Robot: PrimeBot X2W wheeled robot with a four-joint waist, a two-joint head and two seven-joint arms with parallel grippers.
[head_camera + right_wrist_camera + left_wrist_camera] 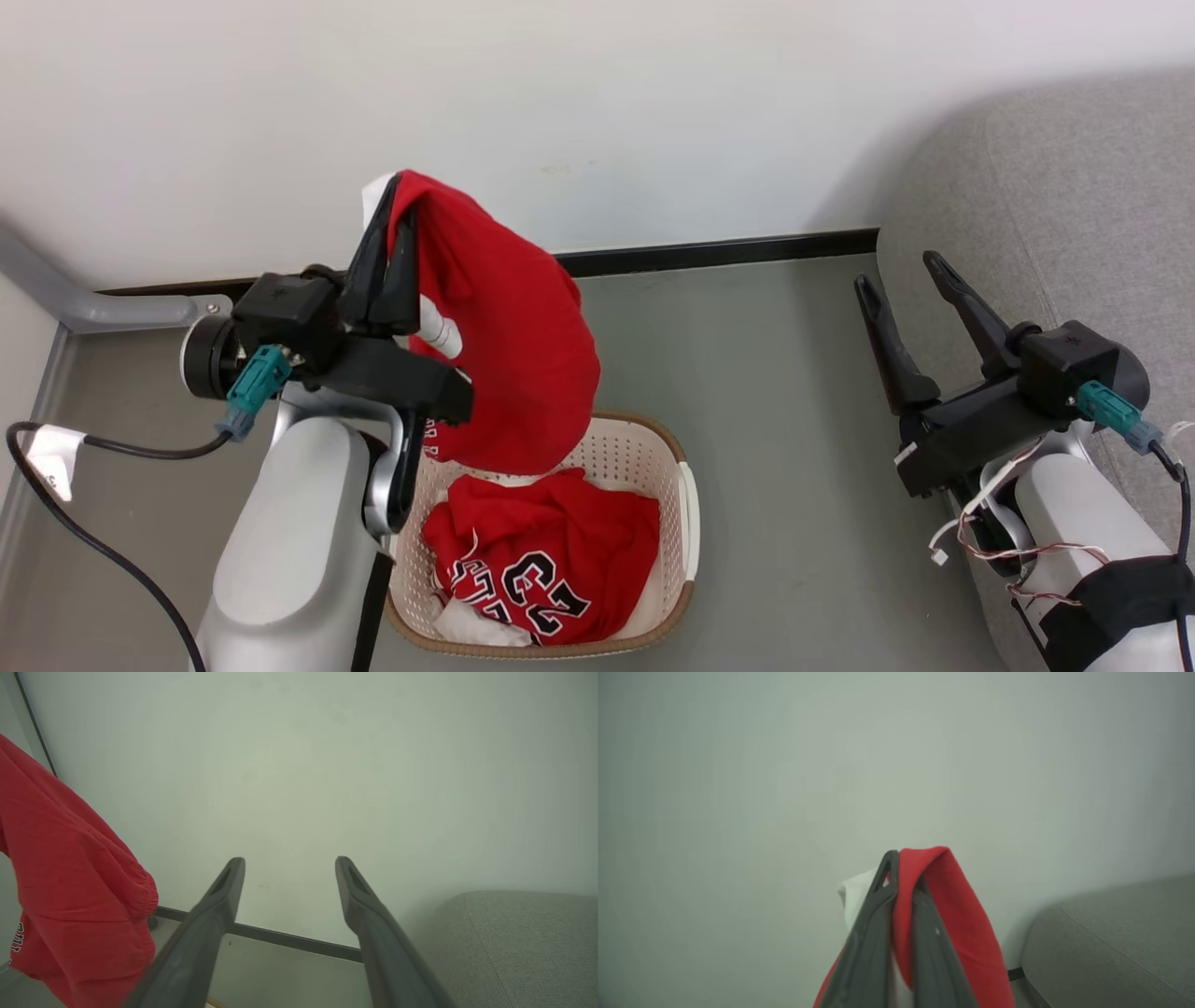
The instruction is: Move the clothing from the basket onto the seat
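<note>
- The left end effector [400,201] [903,872] is clenched on a red fabric sports jersey [513,345] [957,914], its two long dark fingers pointing up with the cloth pinched between them.
- That red fabric sports jersey hangs raised above the cream perforated plastic laundry basket [627,455]; its lower folds drape down in front of the basket's far rim. In the right wrist view it shows at the left edge [70,882].
- A bit of white cloth [373,191] [852,896] peeks out beside the left fingers, at the top of the held piece.
- In the basket lies a second red jersey [551,551], crumpled, with black white-edged "23" facing up, and some white fabric [481,630] near the front rim.
- The basket stands on the grey floor [794,420], near the pale wall [653,93] with its black skirting strip [728,250].
- The right end effector [896,269] [289,861] is released, fingers spread apart and grasping nothing, just beside the edge of the large grey upholstered sofa cushion [1074,205] [514,942].
- The cushion sits to the robot's right, well apart from the basket, and shows at the lower right of the left wrist view [1111,942].
</note>
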